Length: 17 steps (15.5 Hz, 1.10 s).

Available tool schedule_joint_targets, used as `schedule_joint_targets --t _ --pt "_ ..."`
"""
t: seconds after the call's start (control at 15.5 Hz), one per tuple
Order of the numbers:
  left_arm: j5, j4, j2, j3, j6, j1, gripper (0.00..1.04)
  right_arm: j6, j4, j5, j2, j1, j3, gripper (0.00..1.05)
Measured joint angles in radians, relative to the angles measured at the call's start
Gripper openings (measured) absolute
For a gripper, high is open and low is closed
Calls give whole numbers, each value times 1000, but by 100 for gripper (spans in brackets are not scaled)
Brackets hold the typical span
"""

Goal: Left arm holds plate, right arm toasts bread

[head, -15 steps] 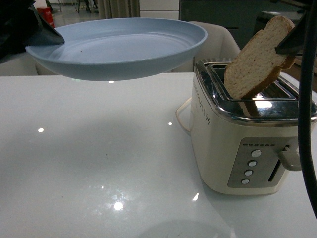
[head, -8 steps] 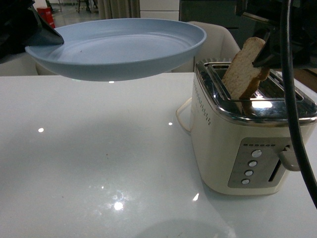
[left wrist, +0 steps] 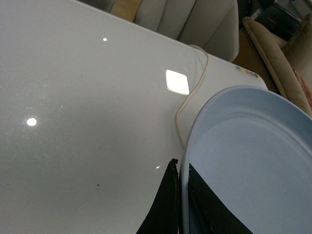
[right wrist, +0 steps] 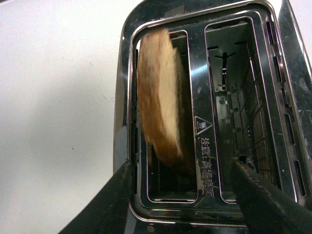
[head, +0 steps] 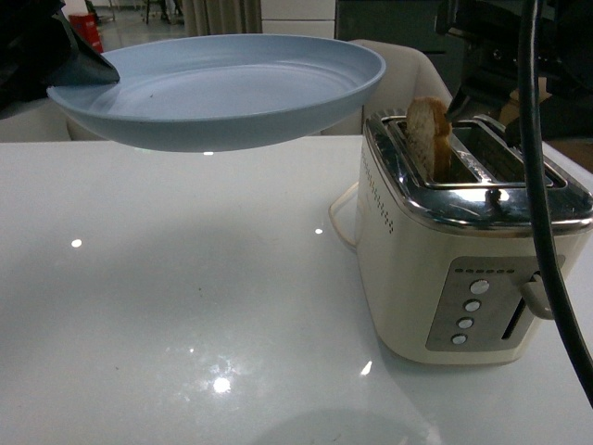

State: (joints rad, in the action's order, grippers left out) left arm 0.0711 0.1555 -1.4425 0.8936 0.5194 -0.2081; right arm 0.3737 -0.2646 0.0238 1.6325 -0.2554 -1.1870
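Observation:
My left gripper (left wrist: 181,168) is shut on the rim of the pale-blue plate (left wrist: 243,161), one black finger on each side. In the front view the plate (head: 232,88) hangs level above the table, left of the toaster (head: 445,269). The bread (head: 428,134) stands in the toaster's slot nearer the plate, its rounded top sticking out. From the right wrist the bread (right wrist: 163,107) leans in that slot, free of the fingers. My right gripper (right wrist: 183,163) is open above the toaster, its fingers spread wide over both slots.
The white glossy table (head: 185,306) carries the cream toaster, whose lever (head: 542,297) and buttons face me. Its pale cord (left wrist: 187,102) loops behind. A black cable (head: 542,232) hangs across the toaster's right side. A beige chair (left wrist: 204,24) stands beyond the table.
The bread went from tilted in the right gripper's hold above the toaster down into the slot. The right gripper let go. The plate stayed still.

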Motion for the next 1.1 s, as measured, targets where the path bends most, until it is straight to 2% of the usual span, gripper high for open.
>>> schedule_joint_targets --t 0.06,0.26,0.39,0.58,0.9,1.1 --pt "0 0 0 0 0 0 3 0 6 0 -5 0 2 67" --pt "0 0 0 0 0 0 3 -5 14 -7 -21 0 6 78" --pt "0 0 0 0 0 0 3 -30 35 -26 -66 1 16 100" --pt "0 0 0 0 0 0 3 -114 109 -72 -144 22 62 98" --pt "0 0 0 0 0 0 3 -249 269 -132 -344 105 245 98" --pt "0 0 0 0 0 0 3 -289 270 -101 -403 197 299 98"
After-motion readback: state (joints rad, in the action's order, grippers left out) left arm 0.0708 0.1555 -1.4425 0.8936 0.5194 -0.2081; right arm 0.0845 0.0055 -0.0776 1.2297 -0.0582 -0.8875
